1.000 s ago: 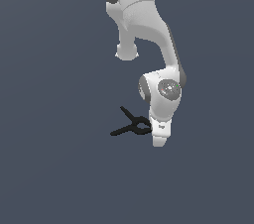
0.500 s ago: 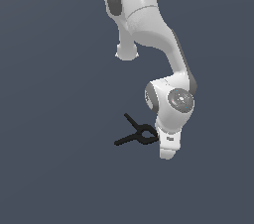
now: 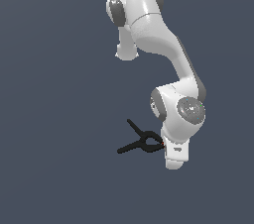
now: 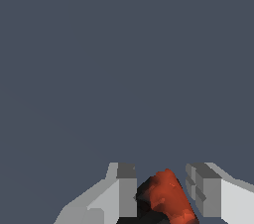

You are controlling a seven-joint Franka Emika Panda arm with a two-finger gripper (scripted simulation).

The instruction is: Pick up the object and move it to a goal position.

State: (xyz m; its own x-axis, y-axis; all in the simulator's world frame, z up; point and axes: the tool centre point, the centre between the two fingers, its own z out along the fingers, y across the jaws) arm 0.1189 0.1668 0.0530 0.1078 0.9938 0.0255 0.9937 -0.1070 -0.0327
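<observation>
**Q:** Where is the clamp [image 3: 141,141], and what is your gripper [image 4: 161,196] doing?

**A:** Clamp at my wrist, red tip end [image 4: 166,196] between my fingers [image 4: 126,193]. In the wrist view one finger looks to touch the black body; a thin gap shows at the other. Whether I'm clamped on it, I cannot tell. Jaws narrow, set about the tip's width.

**Q:** Why take it at that end?

**A:** My judgement: the tip end is the compact part. The two handles splay out in an X toward the exterior view's left, thin and springy-looking, poor to pinch. Gripped at the tip end, the handles stick clear of my hand and shouldn't foul the fingers.

**Q:** Surfaces?

**A:** Clamp: matte black, slim rods with a small loop where they cross. Tip: red-orange, lumpy, faceted in the render. My fingers: blocky, pale grey with darker pads. Arm [image 3: 163,44]: smooth glossy white shells, grey joint caps.

**Q:** Ground below?

**A:** Flat slate-blue, featureless. No shadow, so I can't say whether the clamp is lifted. No goal marker seen.
</observation>
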